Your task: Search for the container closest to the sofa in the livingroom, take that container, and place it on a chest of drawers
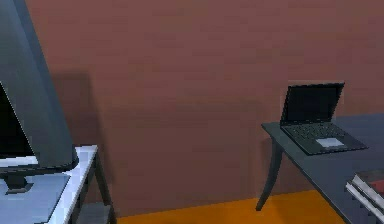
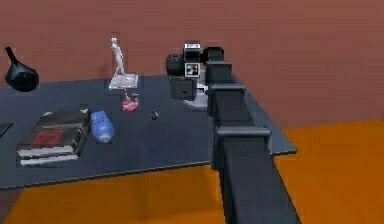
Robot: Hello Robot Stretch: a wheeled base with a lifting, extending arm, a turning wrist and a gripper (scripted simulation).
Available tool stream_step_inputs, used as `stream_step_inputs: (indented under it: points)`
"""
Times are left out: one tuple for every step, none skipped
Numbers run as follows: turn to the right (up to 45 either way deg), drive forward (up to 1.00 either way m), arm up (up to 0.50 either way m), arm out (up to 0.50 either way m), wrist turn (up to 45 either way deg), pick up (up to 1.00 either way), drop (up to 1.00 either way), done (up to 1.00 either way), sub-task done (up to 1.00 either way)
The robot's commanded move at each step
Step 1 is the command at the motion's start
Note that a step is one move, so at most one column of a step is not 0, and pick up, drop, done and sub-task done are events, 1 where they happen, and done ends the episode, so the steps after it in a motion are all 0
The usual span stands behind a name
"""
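Claw (image 2: 179,91) sits at the far end of the dark arm (image 2: 240,140), just below and left of the two white marker squares (image 2: 190,50), over the back part of a dark worktop (image 2: 170,145) near the brown wall (image 2: 300,50). A small grey thing (image 2: 205,97) lies on the worktop right beside the claw and the arm, so I cannot tell whether the claw holds anything, nor whether it touches that thing. One container-like piece I can make out is a pale blue rounded thing (image 2: 102,125) lying on its side on the worktop; whether it is the container cannot be told. It lies well apart from the claw, toward the arm side view's left and closer to the worktop's near edge, just beside a stack of books (image 2: 55,135). Between it and the claw are a small dark speck (image 2: 153,115) and a small pink thing (image 2: 130,102), with a white statuette (image 2: 119,58) upright behind the pink one. A black vase (image 2: 18,72) stands at the far left. In the forward view, a laptop (image 1: 318,118) stands with its lid up on a dark worktop at the right, and a large dark screen (image 1: 25,90) rests on a white stand (image 1: 62,188) at the left, above an orange floor (image 1: 190,215).
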Motion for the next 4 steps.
stream_step_inputs:
  points:
    - [0.0,0.00,0.00,0.00,-45.0,0.00,0.00,0.00,0.00]
    - [0.0,0.00,0.00,0.00,-45.0,0.00,0.00,0.00,0.00]
    - [0.0,0.00,0.00,0.00,-45.0,0.00,0.00,0.00,0.00]
    - [0.0,0.00,0.00,0.00,-6.0,0.00,0.00,0.00,0.00]
